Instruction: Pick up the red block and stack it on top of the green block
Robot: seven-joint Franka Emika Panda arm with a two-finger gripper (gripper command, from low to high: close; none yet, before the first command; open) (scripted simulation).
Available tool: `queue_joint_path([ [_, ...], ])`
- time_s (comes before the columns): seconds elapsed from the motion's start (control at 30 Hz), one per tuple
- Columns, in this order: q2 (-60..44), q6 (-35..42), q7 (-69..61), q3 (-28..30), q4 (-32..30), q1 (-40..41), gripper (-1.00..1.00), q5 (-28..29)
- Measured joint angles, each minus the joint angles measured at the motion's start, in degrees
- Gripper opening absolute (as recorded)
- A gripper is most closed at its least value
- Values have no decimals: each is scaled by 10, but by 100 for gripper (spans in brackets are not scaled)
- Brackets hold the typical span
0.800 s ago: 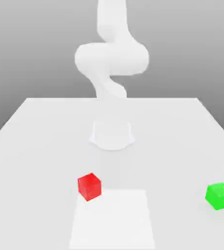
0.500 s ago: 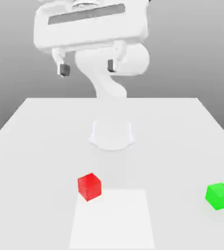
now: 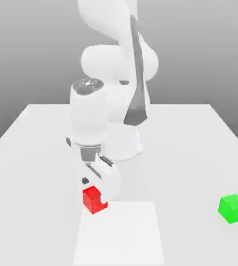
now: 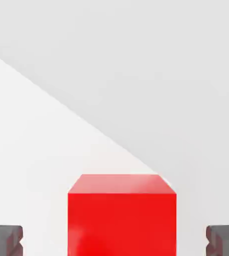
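Gripper down low over the red block, pointing at the table. Jaws spread wide, nothing clamped. In the hand view, red block centred between the two dark fingertips, clear gaps on both sides, no contact visible. Gripper straddled the cube rather than pinched it.

In the exterior view, red block sat on the table toward the near side, a little left of centre, touching the far-left corner of a lighter square patch on the tabletop. One dark fingertip visible just above and on the far-left of the cube, the other at its right edge. Cube flat on the surface, not lifted, not tilted.

Green block on the table at the exterior view's right, near side, well apart from the red block and from the gripper. Resting flat, untouched.

Arm white, folded down from a tall column at the far centre of the table, wrist section upright directly above the red block. Round base behind it, further from the camera.

Stack not yet made: both cubes separate on the table.
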State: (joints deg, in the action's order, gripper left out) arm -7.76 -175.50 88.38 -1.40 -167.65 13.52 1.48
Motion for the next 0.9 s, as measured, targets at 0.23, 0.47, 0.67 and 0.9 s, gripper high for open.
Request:
queue_joint_path([
  [0.23, -22, -21, 5, 8, 2, -7, -100, 4],
  [0.47, 93, 80, -15, -5, -12, -1, -100, -20],
  [0.67, 136, 153, -36, -46, 19, -44, -100, 2],
  [0.9, 90, 206, -106, -132, 116, -192, -100, 27],
])
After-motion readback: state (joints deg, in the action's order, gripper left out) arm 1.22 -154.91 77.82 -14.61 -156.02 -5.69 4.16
